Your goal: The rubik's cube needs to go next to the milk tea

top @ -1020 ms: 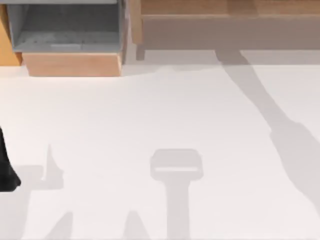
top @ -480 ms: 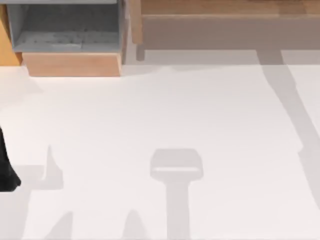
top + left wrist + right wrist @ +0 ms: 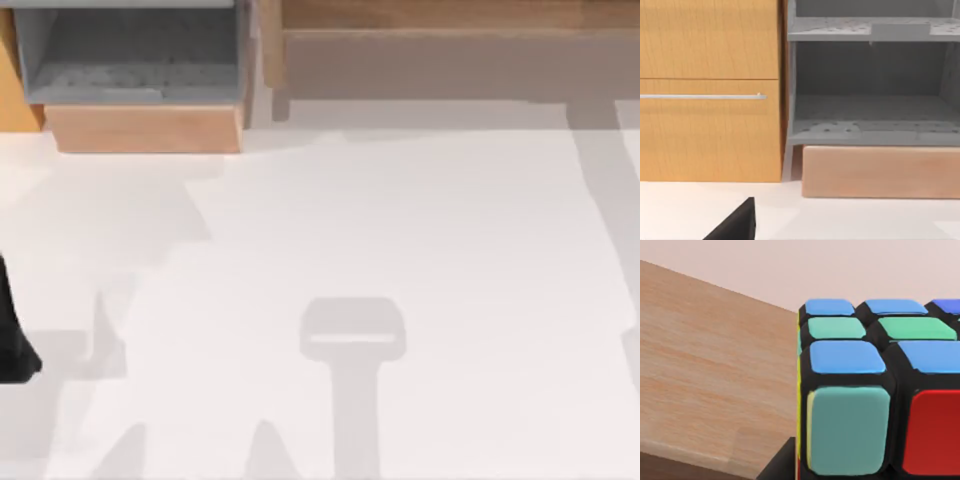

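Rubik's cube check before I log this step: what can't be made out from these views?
- Rubik's cube: cut off by the right wrist view's edges; most of the gripper holding it is unseen.
- Left arm: cut by the top view's left edge.
- Cabinet shelf: upper part cropped in the left wrist view.
- Milk tea: its place cannot be told.

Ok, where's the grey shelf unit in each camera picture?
Top view: the grey shelf unit sits at the upper left corner.
Left wrist view: it stands straight ahead, beside the orange-wood cabinet.
Right wrist view: here the rubik's cube is close up against a wooden surface instead.
Shared landmark: the pale wooden block at the shelf's foot.
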